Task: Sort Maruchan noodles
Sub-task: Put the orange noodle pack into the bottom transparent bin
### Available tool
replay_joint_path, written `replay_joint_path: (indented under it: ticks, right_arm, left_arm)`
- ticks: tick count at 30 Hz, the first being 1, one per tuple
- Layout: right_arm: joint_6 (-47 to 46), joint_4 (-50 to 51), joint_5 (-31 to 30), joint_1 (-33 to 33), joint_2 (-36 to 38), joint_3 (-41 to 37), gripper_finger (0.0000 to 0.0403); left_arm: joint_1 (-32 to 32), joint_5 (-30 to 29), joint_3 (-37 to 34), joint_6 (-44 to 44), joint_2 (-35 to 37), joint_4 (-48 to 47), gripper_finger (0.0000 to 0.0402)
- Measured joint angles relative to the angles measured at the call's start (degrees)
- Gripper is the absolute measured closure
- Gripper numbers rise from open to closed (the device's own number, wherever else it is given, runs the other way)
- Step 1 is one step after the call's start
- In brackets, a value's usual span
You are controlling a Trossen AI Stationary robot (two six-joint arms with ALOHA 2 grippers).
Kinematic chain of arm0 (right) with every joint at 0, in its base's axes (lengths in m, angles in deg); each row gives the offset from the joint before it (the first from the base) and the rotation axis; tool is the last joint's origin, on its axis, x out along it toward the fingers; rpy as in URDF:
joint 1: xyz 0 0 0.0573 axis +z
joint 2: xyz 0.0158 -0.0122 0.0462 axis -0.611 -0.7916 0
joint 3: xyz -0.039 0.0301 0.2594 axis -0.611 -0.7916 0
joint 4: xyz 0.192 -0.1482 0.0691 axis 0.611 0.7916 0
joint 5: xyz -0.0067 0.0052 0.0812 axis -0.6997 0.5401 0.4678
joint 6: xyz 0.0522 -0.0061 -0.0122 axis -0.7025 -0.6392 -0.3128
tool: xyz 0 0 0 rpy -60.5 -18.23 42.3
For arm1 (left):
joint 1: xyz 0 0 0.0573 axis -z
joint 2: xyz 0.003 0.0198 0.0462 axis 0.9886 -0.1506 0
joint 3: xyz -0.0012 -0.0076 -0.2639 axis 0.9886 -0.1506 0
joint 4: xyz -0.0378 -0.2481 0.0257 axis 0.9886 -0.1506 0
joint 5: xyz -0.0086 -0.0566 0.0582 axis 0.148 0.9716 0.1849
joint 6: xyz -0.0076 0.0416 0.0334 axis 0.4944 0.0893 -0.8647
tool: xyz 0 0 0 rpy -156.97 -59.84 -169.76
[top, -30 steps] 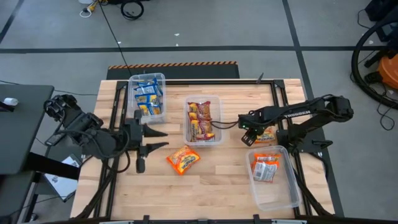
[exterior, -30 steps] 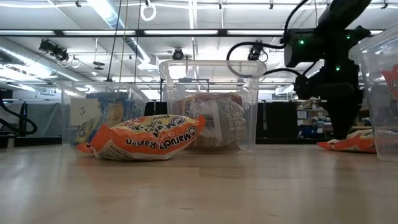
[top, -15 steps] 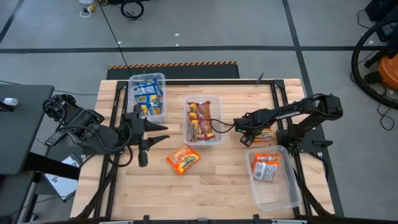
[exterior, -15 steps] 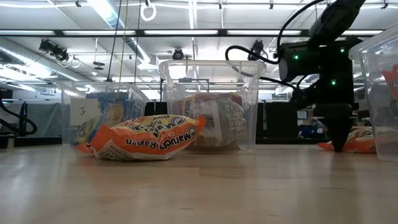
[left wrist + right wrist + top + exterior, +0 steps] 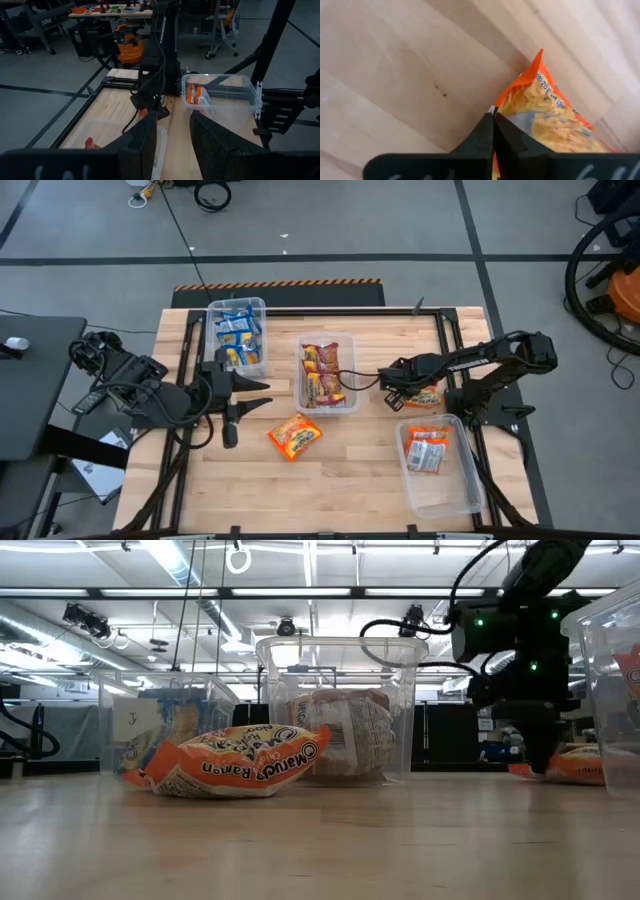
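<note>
An orange-and-white Maruchan noodle packet [image 5: 428, 396] lies on the wooden table right of the middle bin. My right gripper [image 5: 397, 398] points down at the packet's left edge and is shut on it; the low view shows it [image 5: 540, 766] at the packet [image 5: 572, 766]. A second orange packet [image 5: 294, 435] lies flat mid-table. My left gripper [image 5: 262, 397] hovers open over the table's left part, touching nothing. Other packets lie in three clear bins. My right gripper pinches the orange packet's sealed edge [image 5: 506, 100] between its two shut fingers, below one corner [image 5: 539, 54]. The fingers come from above, pointing steeply down. The packet lies on the table, spreading away from the fingers toward the table's right edge.
A bin with blue packets [image 5: 238, 335] stands at the far left. A bin with dark red packets [image 5: 327, 372] stands in the middle. A bin with orange packets [image 5: 438, 465] stands at the near right. Bare wood lies along the near edge [image 5: 330, 490].
My right gripper has closed from open onto the edge of the orange packet on the right, tipping a little and sinking slightly toward the table. The packet has stayed on the table.
</note>
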Motion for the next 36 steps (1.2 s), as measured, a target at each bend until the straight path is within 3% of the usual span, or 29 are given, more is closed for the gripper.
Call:
replay_joint_path:
  ticks: [8,21,30,36]
  right_arm:
    - [0.8,8.4,-1.0,0.0,6.3,7.2,0.0397]
    - [5.4,15.7,6.3,0.9,9.4,25.4,0.0399]
    - [5.2,17.1,8.8,8.1,9.4,41.4,0.0399]
    - [4.3,15.7,11.6,16.7,9.4,49.4,0.0399]
  left_arm:
    - [0.1,1.6,0.0,2.3,0.0,0.0,0.0278]
    - [0.1,4.1,0.0,4.2,0.0,0.0,0.0278]
    - [0.1,9.7,0.0,6.1,0.0,-2.7,0.0278]
    - [0.1,12.9,0.0,11.3,0.0,-11.2,0.0278]
